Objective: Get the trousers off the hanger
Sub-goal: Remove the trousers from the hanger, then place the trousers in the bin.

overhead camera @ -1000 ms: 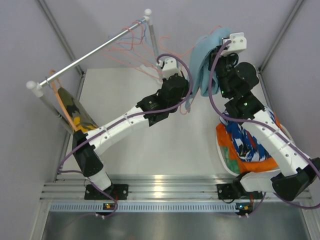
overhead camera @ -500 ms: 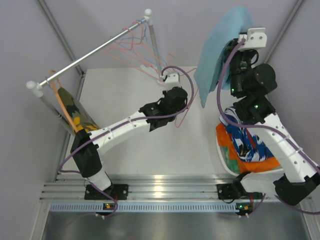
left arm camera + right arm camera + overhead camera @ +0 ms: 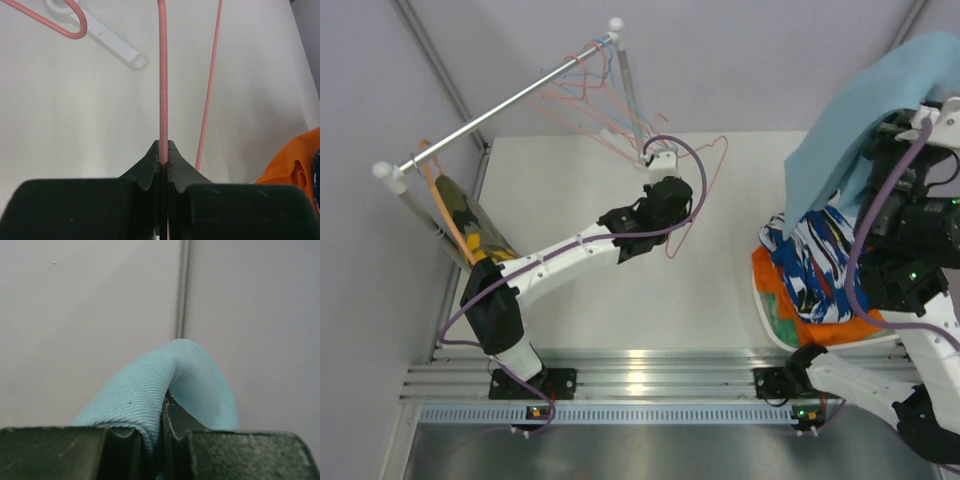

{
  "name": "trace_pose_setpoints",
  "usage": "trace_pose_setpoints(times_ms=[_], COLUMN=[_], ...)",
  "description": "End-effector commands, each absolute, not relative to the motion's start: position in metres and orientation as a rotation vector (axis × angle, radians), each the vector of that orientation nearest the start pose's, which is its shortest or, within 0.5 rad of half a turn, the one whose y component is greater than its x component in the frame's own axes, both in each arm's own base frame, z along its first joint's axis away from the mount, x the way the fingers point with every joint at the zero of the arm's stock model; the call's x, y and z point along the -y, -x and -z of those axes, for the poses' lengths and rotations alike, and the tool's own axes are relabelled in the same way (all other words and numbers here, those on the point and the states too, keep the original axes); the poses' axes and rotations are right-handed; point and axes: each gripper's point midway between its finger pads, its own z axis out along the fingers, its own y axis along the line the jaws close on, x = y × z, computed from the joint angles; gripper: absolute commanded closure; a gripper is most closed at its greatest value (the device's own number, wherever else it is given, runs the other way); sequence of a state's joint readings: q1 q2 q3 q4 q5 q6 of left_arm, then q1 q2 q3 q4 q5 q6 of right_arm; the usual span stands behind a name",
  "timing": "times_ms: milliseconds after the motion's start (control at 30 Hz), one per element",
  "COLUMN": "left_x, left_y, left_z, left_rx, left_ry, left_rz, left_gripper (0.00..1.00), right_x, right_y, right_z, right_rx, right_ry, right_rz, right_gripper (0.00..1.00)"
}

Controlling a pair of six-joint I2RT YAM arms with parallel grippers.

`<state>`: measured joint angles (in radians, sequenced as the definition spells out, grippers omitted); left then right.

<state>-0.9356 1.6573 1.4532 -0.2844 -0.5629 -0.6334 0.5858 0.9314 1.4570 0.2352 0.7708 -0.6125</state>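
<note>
My right gripper [image 3: 159, 437] is pinched shut on a fold of the light blue trousers [image 3: 860, 130]. They hang lengthwise, slanting from my fingers toward the pile of trousers [image 3: 815, 300] at the right of the table [image 3: 570, 320]. My left gripper [image 3: 163, 152] clamps a pink wire hanger [image 3: 162, 75].

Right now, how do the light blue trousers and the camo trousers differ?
Colour: the light blue trousers are plain; the camouflage trousers are olive with yellow.
Support: the light blue trousers are pinched in the shut right gripper, on no hanger; the camouflage trousers hang from an orange hanger on the rail.
Place: the light blue trousers are raised at the right by the pile; the camouflage trousers are at the far left.
Shared: both are small cloth trousers.
</note>
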Motion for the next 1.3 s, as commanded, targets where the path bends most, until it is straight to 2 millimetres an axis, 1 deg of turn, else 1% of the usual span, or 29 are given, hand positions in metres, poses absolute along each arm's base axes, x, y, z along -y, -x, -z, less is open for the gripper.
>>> trace_pose_setpoints(times_ms=[0,67,100,200,300,400,467,533,567,667,733,833,1000,1167,1267], left_x=[0.345,0.345,0.345,0.344,0.343,0.343,0.342,0.341,0.340,0.339,0.338,0.338,0.337,0.337,0.338], left_y=[-0.348,-0.348,-0.349,-0.349,-0.350,-0.350,-0.351,-0.351,-0.351,-0.350,-0.350,-0.350,-0.351,-0.352,-0.353], left_z=[-0.279,-0.280,-0.279,-0.280,-0.280,-0.280,-0.279,-0.277,-0.277,-0.273,-0.272,-0.268,-0.264,-0.258,-0.258], left_rx=[-1.930,-1.930,-1.931,-1.931,-1.929,-1.931,-1.934,-1.939,-1.940,-1.949,-1.954,-1.965,-1.973,-1.983,-1.983], left_ry=[0.065,0.061,0.057,0.050,0.050,0.048,0.046,0.047,0.048,0.047,0.047,0.046,0.050,0.050,0.048], left_rz=[0.511,0.513,0.510,0.510,0.507,0.506,0.503,0.499,0.497,0.493,0.493,0.490,0.488,0.487,0.494], left_gripper=[1.00,1.00,1.00,1.00,1.00,1.00,1.00,1.00,1.00,1.00,1.00,1.00,1.00,1.00,1.00], right_x=[0.059,0.071,0.078,0.094,0.107,0.113,0.111,0.112,0.110,0.112,0.115,0.122,0.130,0.135,0.139], right_y=[-0.189,-0.178,-0.170,-0.156,-0.146,-0.143,-0.148,-0.150,-0.154,-0.154,-0.151,-0.139,-0.128,-0.120,-0.114], right_z=[-0.617,-0.611,-0.609,-0.603,-0.592,-0.576,-0.559,-0.547,-0.535,-0.517,-0.517,-0.527,-0.539,-0.544,-0.541], right_rx=[-0.981,-1.014,-1.024,-1.069,-1.142,-1.218,-1.281,-1.327,-1.366,-1.433,-1.432,-1.404,-1.382,-1.385,-1.391], right_ry=[-0.312,-0.332,-0.338,-0.349,-0.352,-0.334,-0.296,-0.270,-0.251,-0.224,-0.243,-0.292,-0.304,-0.286,-0.292], right_rz=[0.415,0.465,0.483,0.557,0.646,0.726,0.781,0.832,0.875,0.971,0.974,0.934,0.927,0.969,0.979], right_gripper=[1.00,1.00,1.00,1.00,1.00,1.00,1.00,1.00,1.00,1.00,1.00,1.00,1.00,1.00,1.00])
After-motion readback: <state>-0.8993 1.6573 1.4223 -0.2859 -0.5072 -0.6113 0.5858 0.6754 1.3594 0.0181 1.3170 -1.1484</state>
